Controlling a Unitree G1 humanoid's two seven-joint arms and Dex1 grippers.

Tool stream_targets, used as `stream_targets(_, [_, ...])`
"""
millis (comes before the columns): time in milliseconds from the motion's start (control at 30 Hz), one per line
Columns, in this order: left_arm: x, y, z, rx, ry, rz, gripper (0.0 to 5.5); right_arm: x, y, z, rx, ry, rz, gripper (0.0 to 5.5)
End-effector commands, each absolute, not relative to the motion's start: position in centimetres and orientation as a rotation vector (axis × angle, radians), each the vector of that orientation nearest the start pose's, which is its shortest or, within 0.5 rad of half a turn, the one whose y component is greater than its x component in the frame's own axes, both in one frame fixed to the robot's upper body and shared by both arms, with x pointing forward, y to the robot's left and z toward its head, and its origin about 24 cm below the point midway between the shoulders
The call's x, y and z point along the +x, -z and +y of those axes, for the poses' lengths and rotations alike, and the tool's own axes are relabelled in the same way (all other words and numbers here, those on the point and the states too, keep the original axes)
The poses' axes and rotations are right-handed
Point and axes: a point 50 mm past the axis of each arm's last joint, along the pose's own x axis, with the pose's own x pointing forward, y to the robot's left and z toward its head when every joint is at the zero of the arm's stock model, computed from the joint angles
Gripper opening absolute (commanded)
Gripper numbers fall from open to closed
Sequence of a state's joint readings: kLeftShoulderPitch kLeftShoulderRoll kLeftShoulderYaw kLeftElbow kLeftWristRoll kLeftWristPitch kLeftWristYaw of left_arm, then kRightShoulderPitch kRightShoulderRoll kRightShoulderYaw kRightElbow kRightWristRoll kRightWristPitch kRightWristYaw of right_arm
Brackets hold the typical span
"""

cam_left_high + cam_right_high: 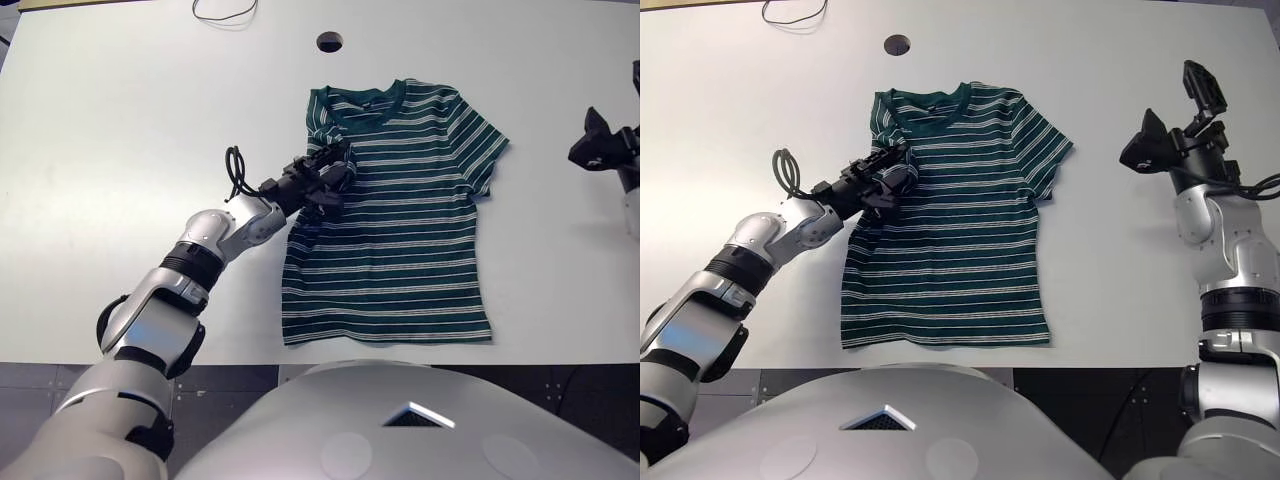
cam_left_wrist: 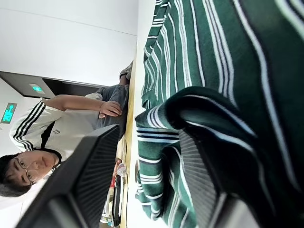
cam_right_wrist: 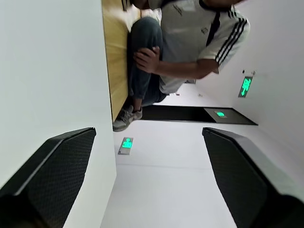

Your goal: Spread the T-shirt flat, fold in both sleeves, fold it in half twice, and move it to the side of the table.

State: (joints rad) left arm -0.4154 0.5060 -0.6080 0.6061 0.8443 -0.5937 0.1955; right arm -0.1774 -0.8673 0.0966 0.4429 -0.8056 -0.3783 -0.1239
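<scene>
T-shirt (image 1: pixel 400 220): green knit, thin white stripes, one sleeve bunched.

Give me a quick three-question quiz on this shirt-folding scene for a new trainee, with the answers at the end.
1. True or false: the right gripper is gripping the T-shirt.
2. Which sleeve is bunched inward under the left gripper? A: the one on the robot's left. B: the one on the robot's right. C: both.
3. Fill in: the collar points ___ from the robot.
Key: 1 false; it is open and clear of the shirt, on the robot's right. 2 A; the other sleeve lies spread out. 3 away.
</scene>
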Motion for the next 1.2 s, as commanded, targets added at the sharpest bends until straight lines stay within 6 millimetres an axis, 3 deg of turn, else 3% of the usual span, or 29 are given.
stream_targets(33, [27.2,-1.5,14.8,1.328,0.726,-0.402,2.84,26.5,-6.9,-30.6,-1.689,-0.368,-0.008,4.15])
stream_targets(300, [26.5,-3.6,16.9,1.357,0.522,-0.412,4.3,27.3,-4.6,-27.9,-1.7,-0.624,-0.005,4.15])
stream_targets(633, [25.3,-4.9,20.0,1.294,0.315,-0.34,4.3,28.6,-3.1,-25.9,-1.729,-0.776,-0.019,4.15])
stream_targets(833, [25.0,-5.8,20.2,1.219,0.245,-0.356,4.3,31.0,-2.1,-24.7,-1.764,-0.764,-0.011,4.15])
stream_targets(1033, [25.0,-6.0,20.1,1.187,0.213,-0.366,4.3,31.4,-1.5,-24.4,-1.774,-0.792,-0.009,4.15])
stream_targets(1200, [25.0,-5.8,20.2,1.183,0.201,-0.36,4.32,31.1,-1.4,-24.8,-1.763,-0.808,-0.012,3.15])
